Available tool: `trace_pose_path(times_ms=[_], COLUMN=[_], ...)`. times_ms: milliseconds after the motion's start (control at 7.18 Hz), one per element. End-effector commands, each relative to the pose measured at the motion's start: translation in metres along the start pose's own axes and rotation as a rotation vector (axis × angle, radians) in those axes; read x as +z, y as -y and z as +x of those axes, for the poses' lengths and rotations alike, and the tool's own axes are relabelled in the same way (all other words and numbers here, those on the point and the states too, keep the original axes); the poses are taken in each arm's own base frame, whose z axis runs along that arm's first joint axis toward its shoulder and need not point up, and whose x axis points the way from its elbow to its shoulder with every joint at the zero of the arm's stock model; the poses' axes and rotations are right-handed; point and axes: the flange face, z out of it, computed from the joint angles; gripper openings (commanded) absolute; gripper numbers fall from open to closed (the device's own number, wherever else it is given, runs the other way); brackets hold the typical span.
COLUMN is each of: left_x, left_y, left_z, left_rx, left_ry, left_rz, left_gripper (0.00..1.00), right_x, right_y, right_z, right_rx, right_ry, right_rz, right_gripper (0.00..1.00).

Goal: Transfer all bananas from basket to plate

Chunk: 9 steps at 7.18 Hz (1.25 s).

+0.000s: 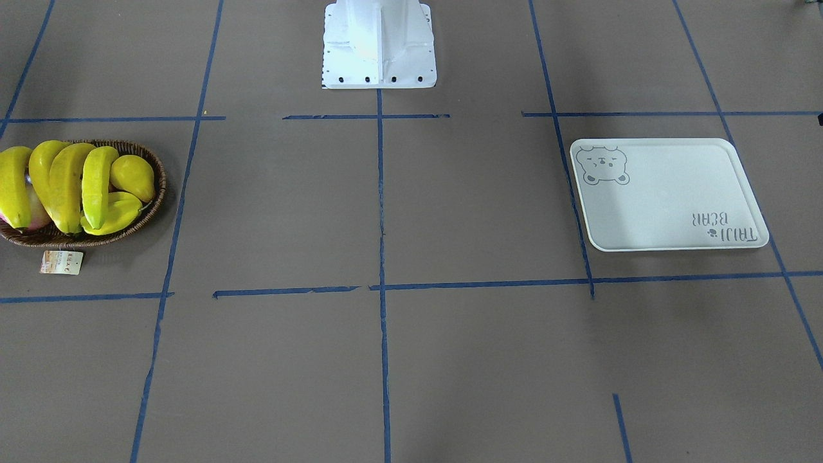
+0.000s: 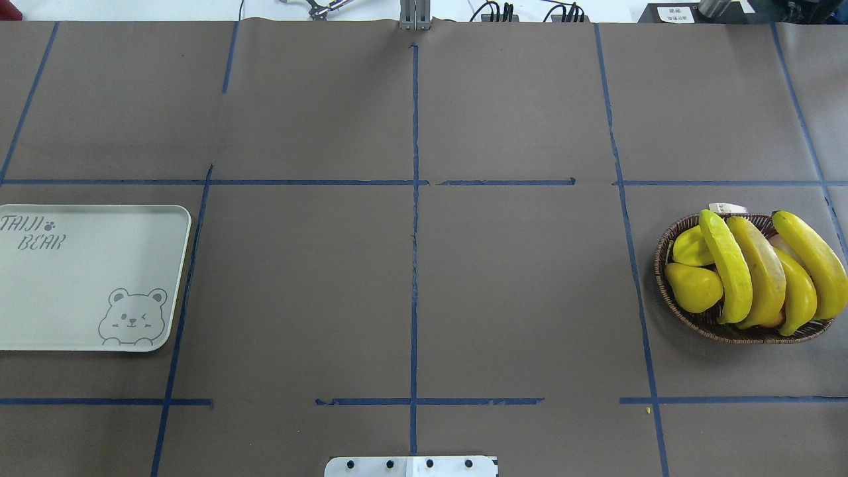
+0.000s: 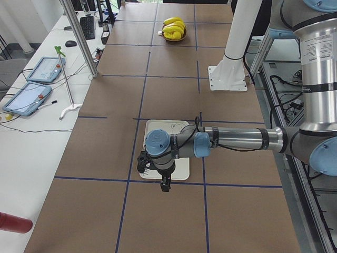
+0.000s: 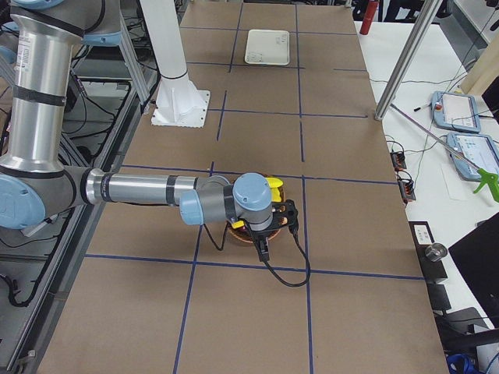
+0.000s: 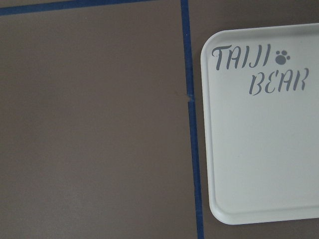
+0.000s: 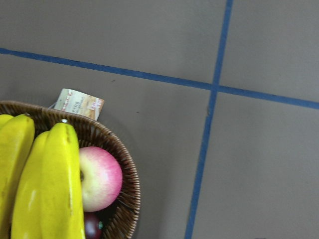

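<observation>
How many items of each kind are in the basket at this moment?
bananas: 4
yellow pear-shaped fruit: 1
starfruit: 1
pink apple: 1
small dark round item, mostly hidden: 1
Total visible in the basket: 8

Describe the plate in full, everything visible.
The plate is a pale grey-white rectangular tray, plastic by its look, with rounded corners and a low raised rim. It bears TAIJI BEAR lettering with a paw print in one corner and a bear face in the opposite one. It lies flat and empty on the brown table, its edge along a blue tape line.
</observation>
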Motion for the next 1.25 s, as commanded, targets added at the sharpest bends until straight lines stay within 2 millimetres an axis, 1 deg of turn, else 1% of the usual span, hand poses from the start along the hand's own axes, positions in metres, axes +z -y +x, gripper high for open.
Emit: trace_pose_path(times_ms=[0,139,279,557,696,1114], left_x=[0.001,0.003,0.003,0.003,0.003,0.003], left_y=[0.001,0.000,0.000,0.000,0.000,0.000], left_z=[0.001,-0.001,-0.002,-0.002,-0.002,-0.001], left_rx=[0.000,-0.005,-0.005,-0.005,-0.005,-0.003], left_ry=[0.000,-0.002,-0.002,-0.002,-0.003,-0.003], left_rz=[-0.002,-0.005,-0.006,-0.006,-0.005,-0.004], left_gripper=[1.00,1.00,1.00,1.00,1.00,1.00], right_x=[0.028,0.035,0.052,0.063,0.066,0.072], right_y=[0.014,0.016,0.000,-0.036,-0.042,-0.044], right_z=[-0.046,-0.061,-0.072,-0.078,-0.080,-0.081], right_rx=[-0.155,-0.068,-0.055,-0.040,-0.047,-0.056], right_ry=[0.039,0.056,0.032,0.027,0.011,-0.001], right_rz=[0.016,0.033,0.048,0.068,0.062,0.052], right_gripper=[0.99,0.99,0.99,0.99,0.99,0.99])
